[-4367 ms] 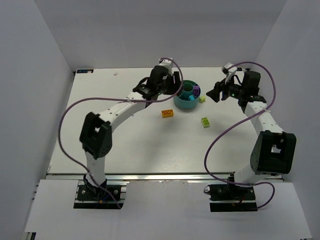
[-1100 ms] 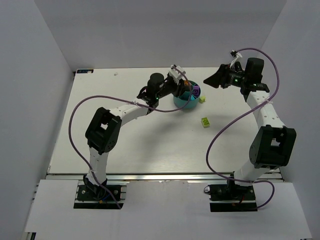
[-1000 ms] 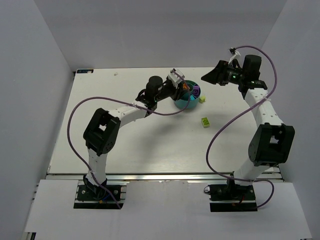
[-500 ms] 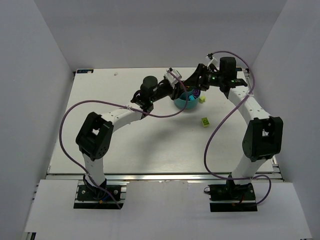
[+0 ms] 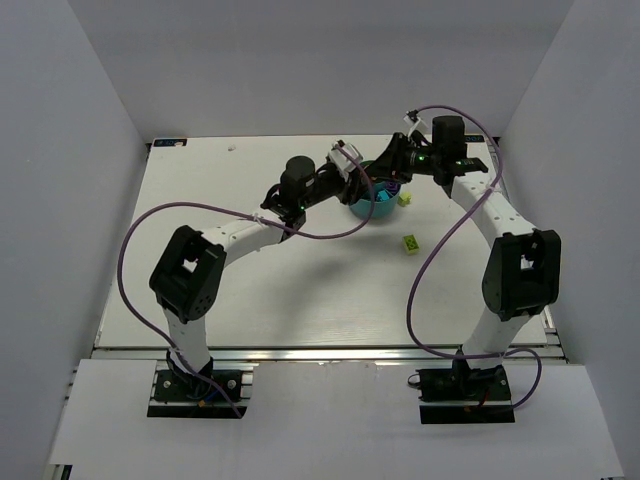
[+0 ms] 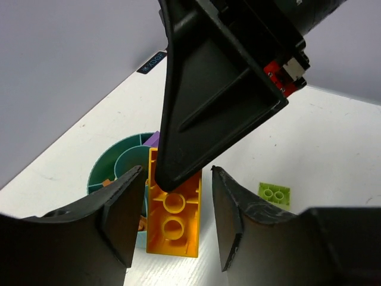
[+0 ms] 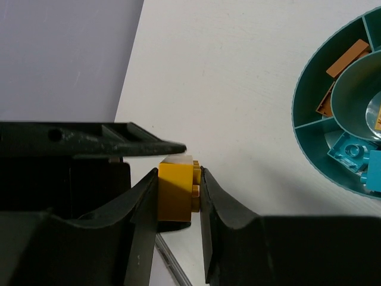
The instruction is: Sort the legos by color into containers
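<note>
— Where is the brick?
— The yellow-orange brick is low in the centre of the left wrist view, hollow underside toward the camera, lifted off the table.

— Which arm has it?
— The right gripper. In its own view both fingers lie flat against the brick's sides, closed down to just the brick's width.

— And the other one?
— The left gripper is spread wider than the brick. A gap shows on each side, so it grips nothing. One right finger slants down from the top of that frame onto the brick's upper end.

— The bowl?
— The teal bowl fills the right edge of the right wrist view, near the brick but apart from it. Orange bricks lie in its upper wedge, cyan bricks in the wedge below.

— Anything outside it?
— From above, a lime brick lies on the table to the lower right of the bowl. A second lime brick is just beside the bowl's right side. Both grippers meet at the bowl's left rim and hide the held brick there.
</note>
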